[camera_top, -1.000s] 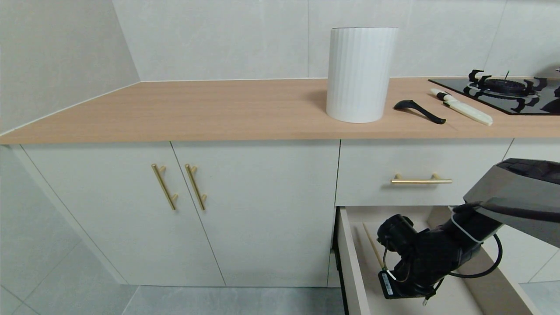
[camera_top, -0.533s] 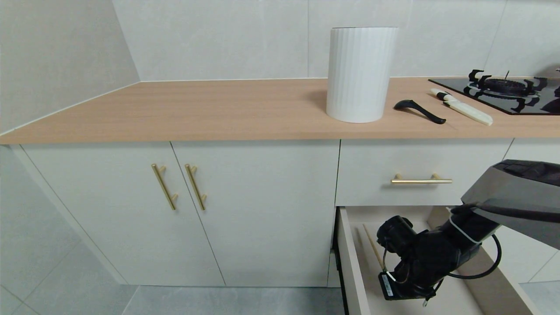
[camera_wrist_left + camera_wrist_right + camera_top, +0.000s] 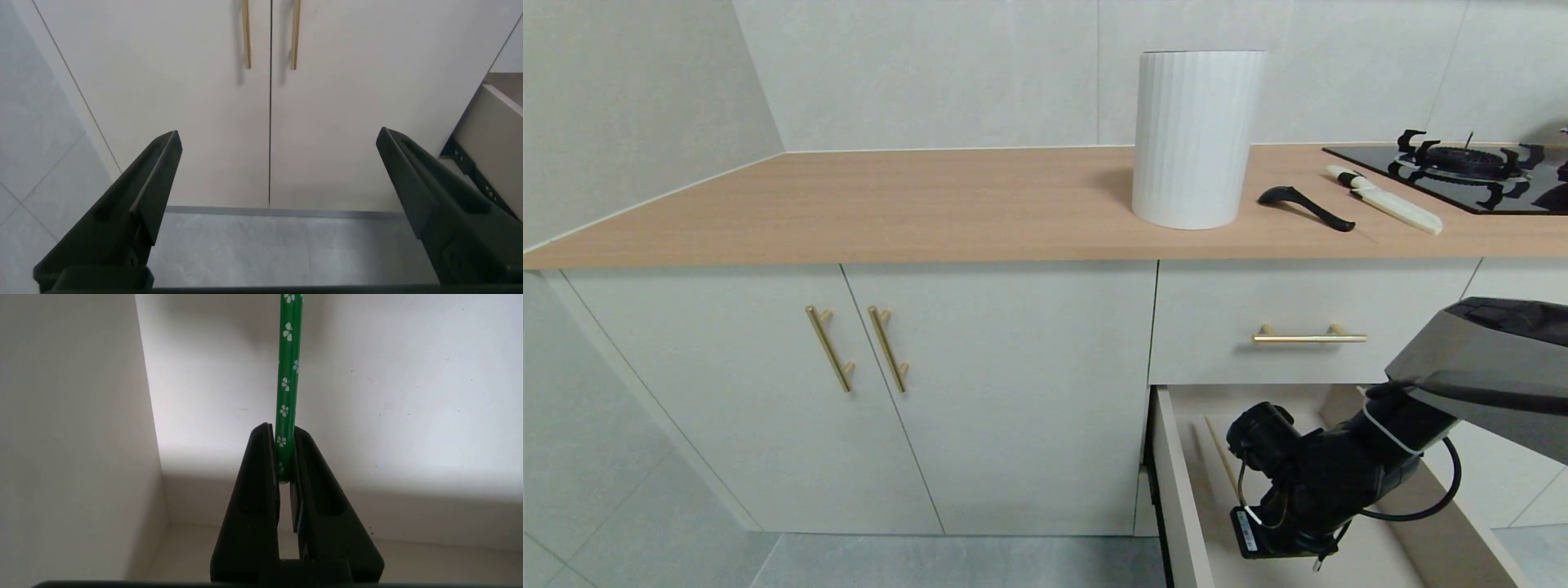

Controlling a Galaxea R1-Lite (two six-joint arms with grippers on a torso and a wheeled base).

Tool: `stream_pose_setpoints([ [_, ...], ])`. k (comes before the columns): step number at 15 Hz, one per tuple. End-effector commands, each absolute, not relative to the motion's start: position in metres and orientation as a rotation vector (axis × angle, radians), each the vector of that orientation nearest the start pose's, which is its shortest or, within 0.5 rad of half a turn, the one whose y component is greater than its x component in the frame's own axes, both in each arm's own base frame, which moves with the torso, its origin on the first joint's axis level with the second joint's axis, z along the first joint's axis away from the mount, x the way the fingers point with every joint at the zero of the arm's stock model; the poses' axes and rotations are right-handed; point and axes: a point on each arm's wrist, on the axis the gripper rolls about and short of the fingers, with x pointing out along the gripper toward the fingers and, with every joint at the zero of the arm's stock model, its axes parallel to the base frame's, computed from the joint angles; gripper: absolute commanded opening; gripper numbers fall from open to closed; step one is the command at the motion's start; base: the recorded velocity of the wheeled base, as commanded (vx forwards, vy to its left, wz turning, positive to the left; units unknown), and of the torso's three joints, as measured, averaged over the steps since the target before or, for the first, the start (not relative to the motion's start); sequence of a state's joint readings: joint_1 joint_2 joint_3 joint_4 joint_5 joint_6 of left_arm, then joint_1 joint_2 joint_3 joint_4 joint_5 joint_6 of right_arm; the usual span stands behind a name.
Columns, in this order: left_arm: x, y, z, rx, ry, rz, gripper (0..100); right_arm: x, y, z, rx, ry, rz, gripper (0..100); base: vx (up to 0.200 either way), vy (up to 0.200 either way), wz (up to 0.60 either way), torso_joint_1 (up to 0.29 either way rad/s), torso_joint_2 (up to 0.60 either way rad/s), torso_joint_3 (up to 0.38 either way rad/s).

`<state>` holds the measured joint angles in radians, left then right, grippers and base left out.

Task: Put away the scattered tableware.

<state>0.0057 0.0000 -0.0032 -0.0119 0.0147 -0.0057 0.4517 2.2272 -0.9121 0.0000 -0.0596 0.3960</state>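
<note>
My right gripper (image 3: 282, 434) is shut on a chopstick (image 3: 288, 359) whose end is green with a small white clover print. It hangs low inside the open drawer (image 3: 1174, 490), close to the drawer's left wall. In the head view the chopstick's pale wooden length (image 3: 1222, 462) lies slanted along the drawer floor beside my right arm (image 3: 1327, 478). On the countertop a black spoon (image 3: 1305, 207) and a white knife (image 3: 1384, 210) lie to the right of a tall white ribbed canister (image 3: 1194, 139). My left gripper (image 3: 278, 139) is open with nothing in it, facing the cabinet doors.
A black gas hob (image 3: 1462, 171) sits at the counter's far right. Above the open drawer is a shut drawer with a gold handle (image 3: 1308, 336). Two cabinet doors with gold handles (image 3: 858, 348) stand shut to the left. Grey floor tiles lie below.
My right arm has stayed still inside the drawer, keeping the chopstick in its grip. Nothing on the counter has moved.
</note>
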Motion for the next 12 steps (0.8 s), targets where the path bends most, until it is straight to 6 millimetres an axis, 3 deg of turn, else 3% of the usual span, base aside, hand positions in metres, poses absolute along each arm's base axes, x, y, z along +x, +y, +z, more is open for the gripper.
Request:
stream_pose_setpoints([
  [1, -0.023, 0.0002, 0.0776, -0.008, -0.015, 0.021, 100, 0.2938, 0.1414, -0.0086, 0.004, 1.305, 0.078, 0, 0.0, 0.0, 0.0, 0.0, 0.0, 0.0],
  [12, -0.023, 0.0002, 0.0776, -0.006, -0.015, 0.021, 100, 0.2916, 0.1452, -0.0063, 0.008, 1.3, 0.081, 0, 0.0, 0.0, 0.0, 0.0, 0.0, 0.0],
])
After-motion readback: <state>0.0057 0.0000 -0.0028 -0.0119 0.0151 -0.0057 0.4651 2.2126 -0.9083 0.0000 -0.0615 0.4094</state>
